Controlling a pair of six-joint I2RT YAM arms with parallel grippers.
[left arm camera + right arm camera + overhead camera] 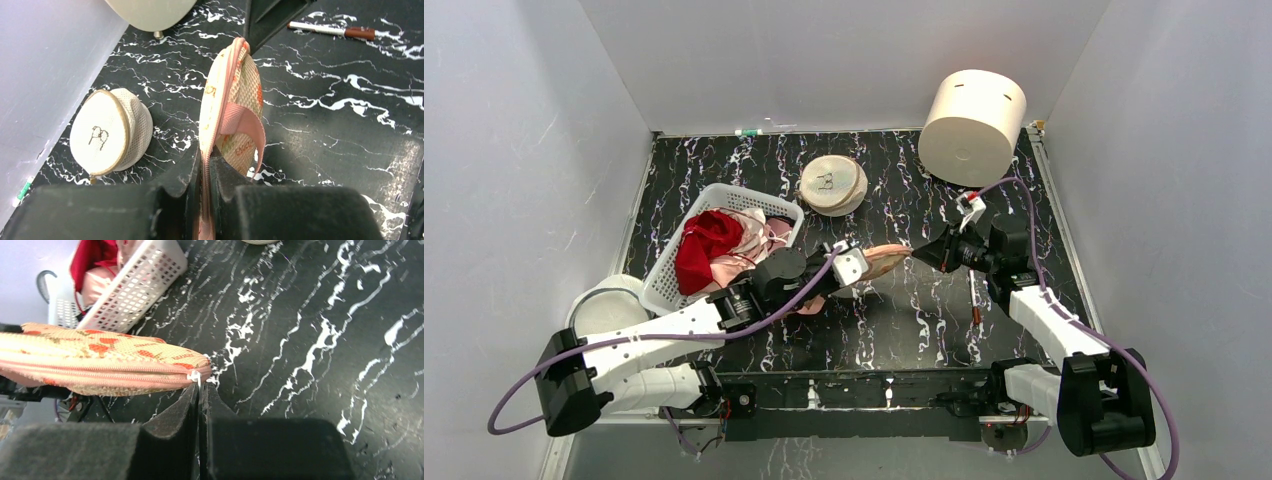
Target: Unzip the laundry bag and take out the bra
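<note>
The laundry bag (883, 260), peach-cream with orange-red leaf print and pink zip, hangs edge-up between my two grippers above the black table. My left gripper (852, 266) is shut on its pink zipped edge (206, 165); a pink loop (245, 125) hangs off the bag's side. My right gripper (921, 252) is shut on the white zip pull (196, 377) at the bag's far end (100, 365). The zip line looks closed along its visible length. The bra is hidden.
A white basket (686, 225) with red and pink clothes stands left of the bag. A round cream mesh disc (833, 184) lies behind it, also in the left wrist view (107, 131). A large cream cylinder (972, 124) stands back right. A pen (975, 300) lies near the right arm.
</note>
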